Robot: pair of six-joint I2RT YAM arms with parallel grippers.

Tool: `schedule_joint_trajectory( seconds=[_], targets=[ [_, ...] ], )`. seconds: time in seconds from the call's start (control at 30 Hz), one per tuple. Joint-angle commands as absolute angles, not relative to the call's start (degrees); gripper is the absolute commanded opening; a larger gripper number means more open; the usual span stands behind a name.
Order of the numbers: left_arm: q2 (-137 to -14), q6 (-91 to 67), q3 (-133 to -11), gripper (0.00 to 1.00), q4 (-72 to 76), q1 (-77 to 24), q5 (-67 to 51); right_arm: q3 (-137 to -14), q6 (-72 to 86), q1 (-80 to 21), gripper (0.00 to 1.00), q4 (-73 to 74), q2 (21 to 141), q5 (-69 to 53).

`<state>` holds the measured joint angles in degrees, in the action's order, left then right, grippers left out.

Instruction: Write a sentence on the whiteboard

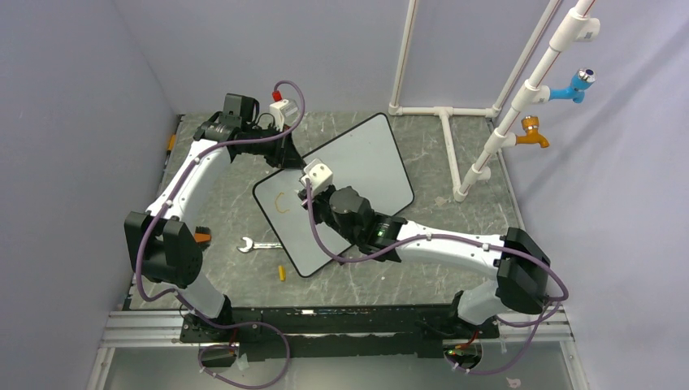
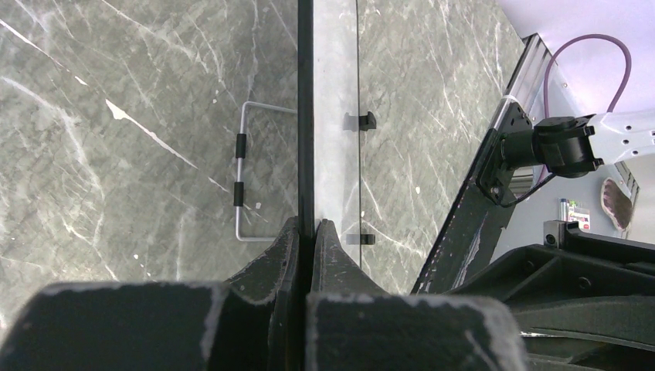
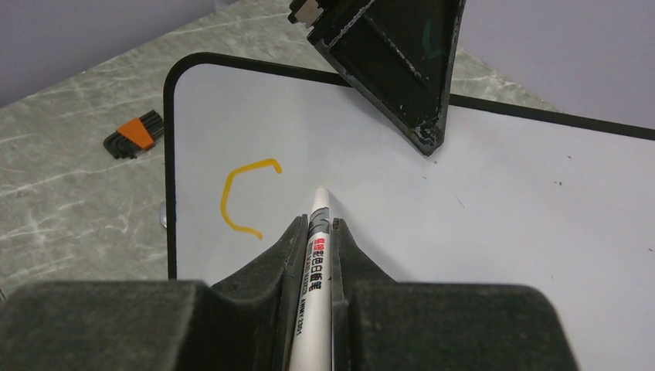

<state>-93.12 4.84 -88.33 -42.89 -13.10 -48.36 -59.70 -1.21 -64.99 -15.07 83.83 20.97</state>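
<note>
From the top, I'm seeing the whiteboard [image 1: 374,154] sitting skewed mid-table. The left gripper [image 1: 288,154] is biting its far rim, and the right gripper [image 1: 313,191] is hovering beside the sentence [image 1: 282,203], so far 1 orange C. On the left wrist, the jaws are clamping the thin black edge. I'm judging the board light, stiff and slick, so the rim is the place to pin it. On the right wrist, the jaws are squeezing the marker [image 3: 313,294] mid-barrel, with its tip just right of the C.
</note>
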Motion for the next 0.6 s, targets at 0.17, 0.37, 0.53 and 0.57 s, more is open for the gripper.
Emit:
schedule_joint_trajectory(
  seconds=[0.17,0.37,0.53,0.57],
  targets=[
    [-91.50,9.46,-87.93,0.00,-42.83,-14.06,-42.85,-63.28,-0.28,-64.47,0.00,-17.78,86.24,18.29],
    [-91.47,9.48,-87.89,0.00,-42.75,-14.06,-42.86,-62.81,1.43,-64.47,0.00,-17.37,86.83,16.96],
    [-91.66,9.37,-88.33,0.00,-42.93,-14.06,-42.83,-62.02,2.47,-64.49,0.00,-16.07,86.95,16.00],
    [-91.53,9.44,-88.25,0.00,-42.92,-14.04,-42.66,-61.62,2.68,-64.45,0.00,-15.96,86.86,15.94]
  ],
)
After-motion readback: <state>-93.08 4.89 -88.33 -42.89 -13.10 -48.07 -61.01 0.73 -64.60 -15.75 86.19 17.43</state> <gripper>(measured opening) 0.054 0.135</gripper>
